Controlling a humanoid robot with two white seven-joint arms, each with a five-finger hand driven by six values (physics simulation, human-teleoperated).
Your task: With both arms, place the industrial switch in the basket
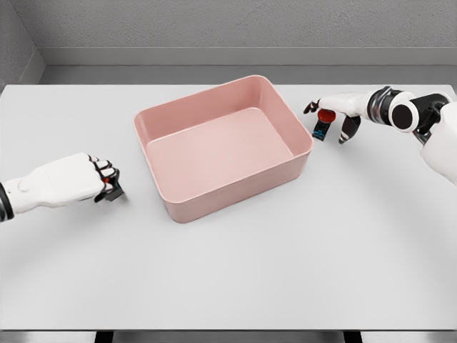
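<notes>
Nearest the head camera lies the broad white table (235, 279), its front part bare across the lower frame. Coming in from the lower left edge, the left hand (91, 180) rests low on the table surface just left of the basket, its fingers (106, 170) curled tight around a small dark object with a red spot (112, 187), which pokes out below the knuckles and seems to touch the tabletop; whether this is a second switch cannot be told at this size. Past it, around the middle of the table, sits the pink basket (178, 207), a rectangular tub with rounded corners, turned at an angle to the table edges and holding nothing. On the far right, the right hand (335, 114) reaches in from the right edge, just beside the basket's right corner but outside its rim. Its fingers (350, 128) hang downward, open around the industrial switch (323, 123), a small piece with a red cap above and a dark body with a blue tint below, resting on the table surface and beside the basket wall, not inside it.
</notes>
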